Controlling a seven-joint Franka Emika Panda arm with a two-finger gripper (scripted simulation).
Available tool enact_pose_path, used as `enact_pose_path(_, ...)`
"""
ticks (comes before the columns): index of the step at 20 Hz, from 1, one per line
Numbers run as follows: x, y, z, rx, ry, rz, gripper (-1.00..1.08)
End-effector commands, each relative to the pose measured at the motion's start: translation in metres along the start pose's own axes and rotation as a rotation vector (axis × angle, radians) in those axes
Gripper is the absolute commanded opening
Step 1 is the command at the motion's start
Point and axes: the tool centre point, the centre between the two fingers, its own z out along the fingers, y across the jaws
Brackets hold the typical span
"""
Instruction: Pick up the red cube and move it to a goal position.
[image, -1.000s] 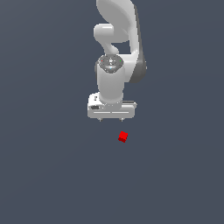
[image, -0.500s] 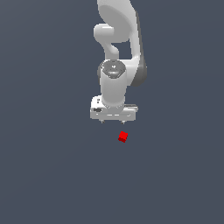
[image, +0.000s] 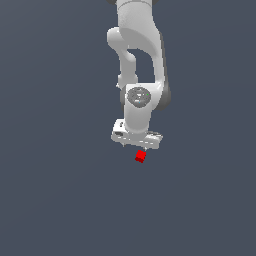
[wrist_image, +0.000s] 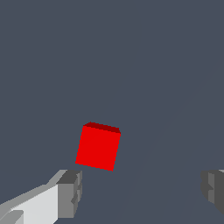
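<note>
The red cube (image: 140, 156) is a tiny bright red block on the dark grey floor, just below the white hand in the exterior view. In the wrist view the red cube (wrist_image: 98, 146) lies beyond the fingertips, nearer one grey pad (wrist_image: 70, 192) than the other. My gripper (image: 136, 145) is open and empty, with the two pads wide apart, and it hangs just above the cube without touching it. The gripper (wrist_image: 141, 190) shows only its fingertips in the wrist view.
The white arm (image: 137, 55) rises above the hand in the exterior view. The dark grey floor (image: 60, 200) surrounds the cube with nothing else on it in view.
The hand has moved down and toward the exterior view's right, closing in on the red cube. The cube has not moved.
</note>
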Motion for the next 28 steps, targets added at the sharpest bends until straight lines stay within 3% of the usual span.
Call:
enact_pose_path(1, 0.000, -0.009, 0.017, 0.000, 0.002, 0.052, 1.00)
enact_pose_path(9, 0.005, -0.028, 0.056, 0.003, 0.005, 0.170, 1.00)
enact_pose_path(17, 0.008, -0.035, 0.069, 0.004, 0.006, 0.210, 1.00)
enact_pose_path(18, 0.008, -0.035, 0.069, 0.004, 0.006, 0.210, -1.00)
enact_pose_path(28, 0.008, -0.035, 0.069, 0.004, 0.006, 0.209, -1.00)
